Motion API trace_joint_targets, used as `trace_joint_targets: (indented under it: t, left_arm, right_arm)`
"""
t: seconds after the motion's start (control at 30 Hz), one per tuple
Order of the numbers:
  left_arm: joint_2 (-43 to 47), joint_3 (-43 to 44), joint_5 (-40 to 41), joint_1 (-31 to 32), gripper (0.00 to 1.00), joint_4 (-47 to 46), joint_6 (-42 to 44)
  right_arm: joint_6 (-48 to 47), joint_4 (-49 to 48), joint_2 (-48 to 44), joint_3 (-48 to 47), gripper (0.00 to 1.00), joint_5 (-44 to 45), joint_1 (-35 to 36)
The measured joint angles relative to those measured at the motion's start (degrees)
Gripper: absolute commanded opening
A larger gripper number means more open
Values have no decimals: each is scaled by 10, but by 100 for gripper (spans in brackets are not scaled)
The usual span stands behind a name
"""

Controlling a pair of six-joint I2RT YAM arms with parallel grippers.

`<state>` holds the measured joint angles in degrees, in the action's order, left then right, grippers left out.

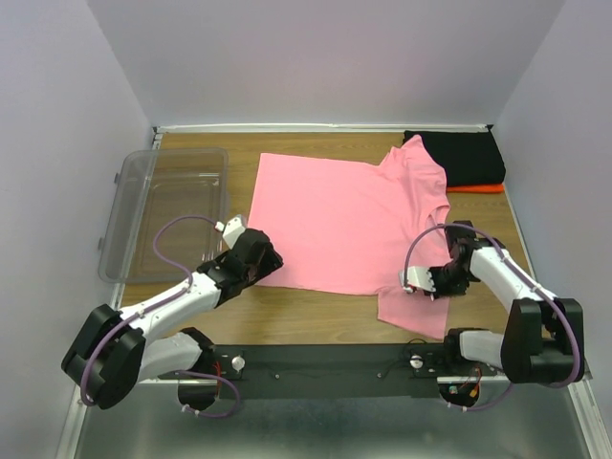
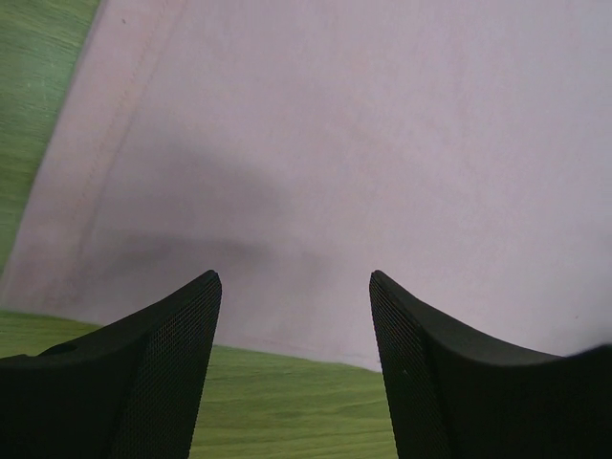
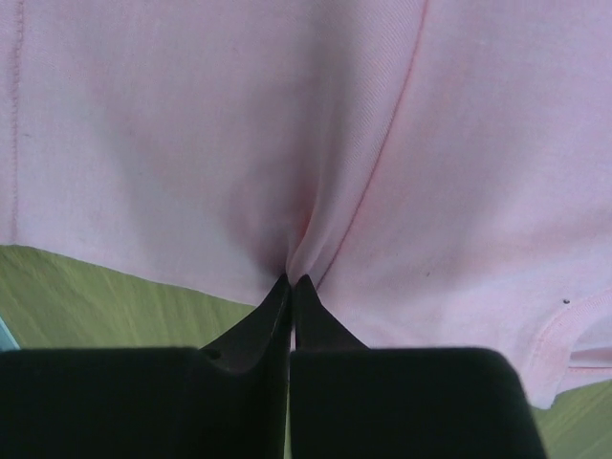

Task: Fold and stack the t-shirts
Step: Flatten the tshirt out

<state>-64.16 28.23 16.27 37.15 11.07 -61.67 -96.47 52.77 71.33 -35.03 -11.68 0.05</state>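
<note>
Bright pink cotton t-shirt [image 1: 344, 225] spread flat mid wooden table [image 1: 316, 325], left gripper [image 2: 295, 277] fingers apart at its near-left hem, right gripper [image 3: 292, 280] fingers clamped on a pucker of its near-right edge, folded black t-shirt [image 1: 459, 158] over orange-red t-shirt [image 1: 475, 188] far right, clear plastic tub [image 1: 110, 239] left.

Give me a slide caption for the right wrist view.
Right gripper shut, pinching a pucker of the pink t-shirt near its edge.

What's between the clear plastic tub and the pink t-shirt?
Bare wooden table, with the left gripper at that strip's near end by the pink t-shirt's corner; the top external view shows it.
</note>
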Motion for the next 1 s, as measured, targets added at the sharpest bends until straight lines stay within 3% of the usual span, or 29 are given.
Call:
trace_joint_targets:
  t: [0.3,0.47,0.57,0.6,0.77,0.9,1.0]
  left_arm:
    - [-49,30,-8,1,69,10,-11]
    - [-32,28,-26,5,69,22,6]
    - [-10,27,-42,5,69,15,28]
    - [-8,25,-53,5,69,2,37]
    - [-42,14,-94,6,68,-60,74]
    - [-88,15,-98,6,68,-76,100]
    - [-100,33,-93,6,68,-75,118]
  right_arm:
    - [-63,26,-32,9,6,56,0]
    - [-120,45,-58,28,8,122,-1]
    - [-146,65,-83,38,16,157,-4]
    - [-150,74,-95,38,30,162,-5]
    - [-146,129,-107,-20,72,118,-6]
    - [-44,141,-43,-180,73,12,-13]
    - [64,111,-21,-242,72,-74,-21]
